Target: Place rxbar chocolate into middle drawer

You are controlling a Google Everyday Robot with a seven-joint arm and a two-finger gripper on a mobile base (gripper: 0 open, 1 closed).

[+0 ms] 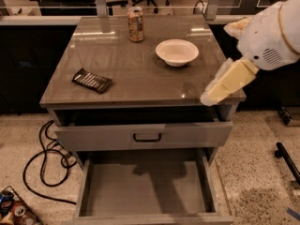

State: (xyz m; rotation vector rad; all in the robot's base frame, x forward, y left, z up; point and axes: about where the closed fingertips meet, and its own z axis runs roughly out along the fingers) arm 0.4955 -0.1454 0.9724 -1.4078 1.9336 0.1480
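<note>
The rxbar chocolate (92, 80), a flat black wrapper with white print, lies on the left front part of the grey tabletop (140, 78). The middle drawer (145, 186) is pulled out at the bottom, and its bare grey floor holds nothing. My gripper (220, 87), cream-coloured at the end of a white arm, hangs over the table's right front corner. It is far to the right of the bar, well above the drawer, and holds nothing that I can see.
A tan drink can (136, 24) stands at the back of the table and a white bowl (176, 52) sits right of centre. The upper drawer front with a black handle (146, 137) is slightly open. Black cables (47, 158) lie on the floor at left.
</note>
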